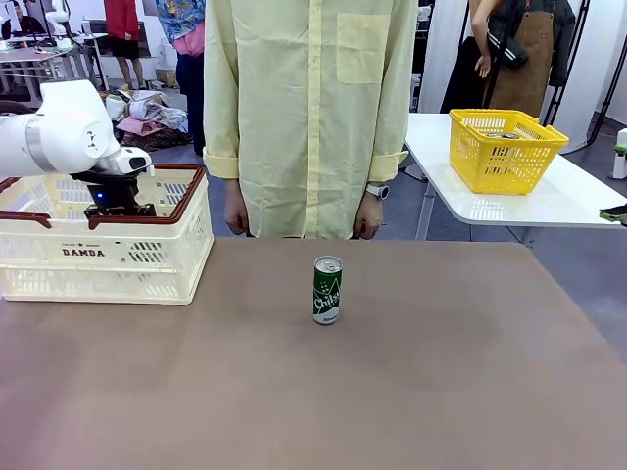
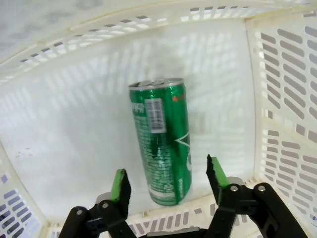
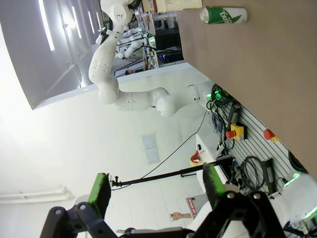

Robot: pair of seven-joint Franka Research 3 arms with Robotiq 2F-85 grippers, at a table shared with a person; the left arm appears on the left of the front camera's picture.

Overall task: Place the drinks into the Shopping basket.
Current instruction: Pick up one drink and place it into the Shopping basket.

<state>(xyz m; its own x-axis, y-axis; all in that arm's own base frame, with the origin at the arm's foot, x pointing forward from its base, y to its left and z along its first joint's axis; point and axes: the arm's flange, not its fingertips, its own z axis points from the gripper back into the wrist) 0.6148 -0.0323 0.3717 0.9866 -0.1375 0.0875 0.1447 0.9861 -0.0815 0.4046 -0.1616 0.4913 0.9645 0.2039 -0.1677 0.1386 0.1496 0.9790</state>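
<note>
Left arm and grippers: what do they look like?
The left arm is glossy white with rounded joints. The left gripper and right gripper match: black jointed fingers tipped with green pads.

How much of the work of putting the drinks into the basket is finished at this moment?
Done: one green drink can is inside the DAMDA shopping basket. In hand: nothing; the left gripper has its jaws open on either side of that can, and the right gripper is open and empty. Left: a second green can stands on the table.
</note>
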